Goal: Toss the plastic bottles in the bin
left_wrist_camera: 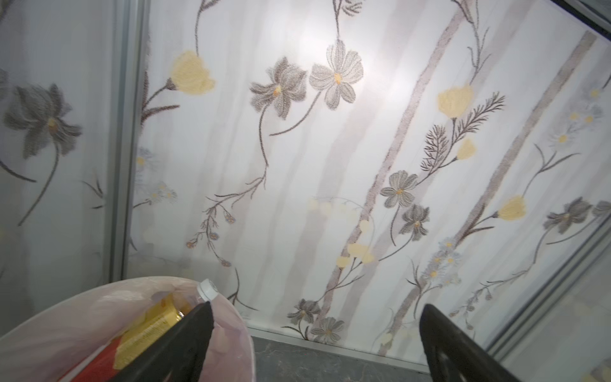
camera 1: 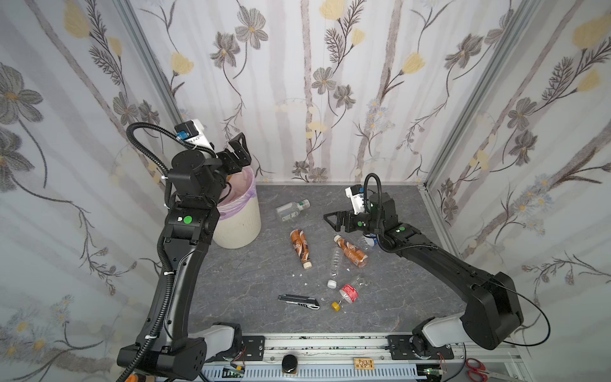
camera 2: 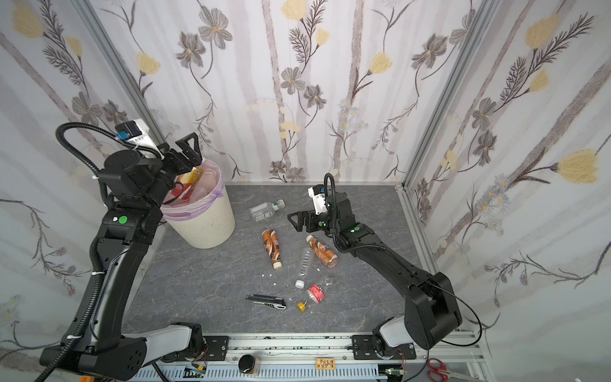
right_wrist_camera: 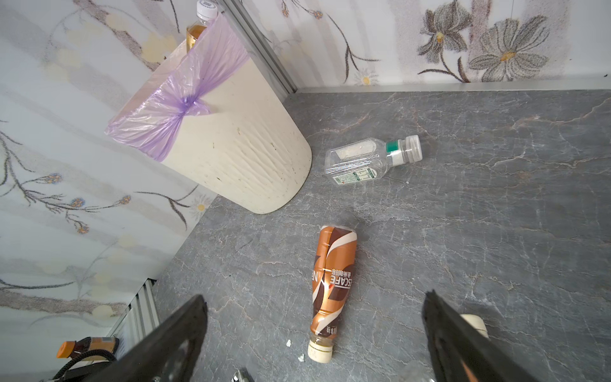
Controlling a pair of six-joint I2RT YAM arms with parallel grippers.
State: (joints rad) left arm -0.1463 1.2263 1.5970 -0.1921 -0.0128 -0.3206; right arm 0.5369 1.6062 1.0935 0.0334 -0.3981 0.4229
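Note:
The cream bin (camera 1: 243, 228) (camera 2: 206, 228) with a lilac bag stands at the back left. My left gripper (camera 1: 243, 147) (camera 2: 193, 150) (left_wrist_camera: 314, 330) hangs open and empty over its rim; a yellow-and-red labelled bottle (camera 2: 191, 177) (left_wrist_camera: 148, 330) sticks up inside. My right gripper (camera 1: 330, 221) (camera 2: 293, 222) (right_wrist_camera: 314, 324) is open above the table, holding nothing. Below it lies a brown coffee bottle (camera 1: 300, 248) (right_wrist_camera: 332, 284). A clear green-banded bottle (camera 1: 292, 210) (right_wrist_camera: 370, 158), an amber bottle (camera 1: 352, 251), a clear ribbed bottle (camera 1: 334, 268) and a red-labelled bottle (camera 1: 348, 292) also lie on the table.
A grey-black utility knife (camera 1: 299, 302) and the red-labelled bottle's yellow cap (camera 1: 336, 306) lie near the front. Floral walls close in the back and both sides. A metal rail (camera 1: 324, 345) runs along the front. An orange-capped brown bottle (right_wrist_camera: 86, 345) lies beyond the table's left edge.

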